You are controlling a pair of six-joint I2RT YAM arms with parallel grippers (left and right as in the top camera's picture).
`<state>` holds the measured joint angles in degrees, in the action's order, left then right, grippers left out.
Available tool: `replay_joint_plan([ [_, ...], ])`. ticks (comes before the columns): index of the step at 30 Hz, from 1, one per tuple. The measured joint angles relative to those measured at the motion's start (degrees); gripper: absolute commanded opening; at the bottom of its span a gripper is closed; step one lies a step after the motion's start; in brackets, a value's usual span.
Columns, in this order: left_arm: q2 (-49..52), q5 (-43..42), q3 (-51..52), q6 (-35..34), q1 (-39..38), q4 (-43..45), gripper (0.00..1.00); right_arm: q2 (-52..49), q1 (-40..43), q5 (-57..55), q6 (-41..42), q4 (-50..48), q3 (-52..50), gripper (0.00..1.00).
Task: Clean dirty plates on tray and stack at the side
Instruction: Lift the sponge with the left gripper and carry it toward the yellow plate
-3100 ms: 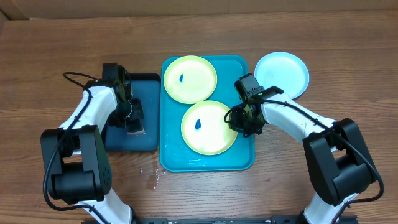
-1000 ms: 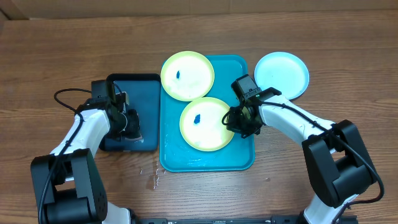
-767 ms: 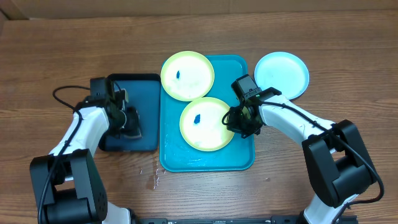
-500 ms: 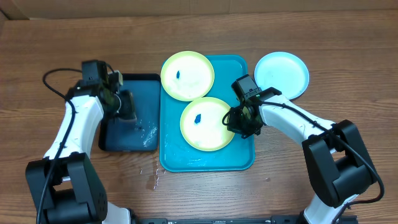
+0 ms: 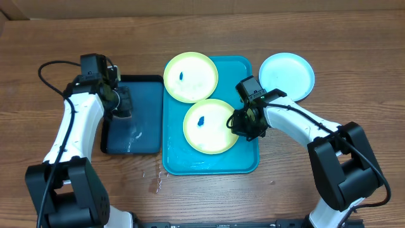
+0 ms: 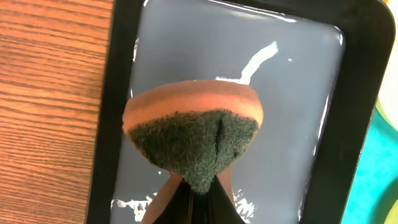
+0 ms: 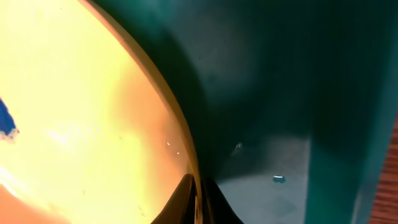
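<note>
A coarse green-orange sponge (image 6: 193, 134) is clamped in the left gripper (image 6: 200, 190) over the glossy navy tray (image 6: 118, 74). On the turquoise tray (image 5: 250, 161), a round smudged plate (image 5: 209, 126) is pinched at its rim by the right gripper (image 7: 200, 186). The table (image 5: 354, 63) is wood-grained.

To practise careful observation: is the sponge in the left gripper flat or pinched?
Pinched: the left gripper, shut, folds the sponge into a wedge above the dark tray.

The overhead camera is looking straight down on the whole counter (image 5: 50, 38). The left wrist camera is hanging close above the navy tray (image 6: 311, 93) toward the counter's left edge. The right wrist camera is sitting almost against the rim of a plate (image 7: 74, 112), apparently sharing only the right side of the turquoise tray (image 7: 280, 93) with overhead.
</note>
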<state>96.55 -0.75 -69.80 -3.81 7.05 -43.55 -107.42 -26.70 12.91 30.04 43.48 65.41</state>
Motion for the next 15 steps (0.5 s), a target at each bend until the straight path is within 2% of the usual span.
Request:
replay_joint_plan([
  [5, 0.00, 2.01, -0.28, 1.53, -2.43, -0.02, 0.04, 0.00, -0.02, 1.53, -2.05, 0.04, 0.00, 0.05],
  [8, 0.00, 6.23, -1.14, 2.58, -4.61, 0.44, 0.04, 0.00, -0.02, 1.90, -2.71, 0.04, -0.02, 0.11],
  [11, 0.00, 10.64, -1.51, 2.89, -6.86, 1.55, 0.04, 0.00, -0.02, 1.92, -3.21, 0.00, -0.13, 0.11],
  [15, 0.00, 11.80, -1.62, 2.97, -8.61, 1.84, 0.04, 0.00, -0.02, 1.92, -3.32, -0.63, -0.20, 0.11],
])
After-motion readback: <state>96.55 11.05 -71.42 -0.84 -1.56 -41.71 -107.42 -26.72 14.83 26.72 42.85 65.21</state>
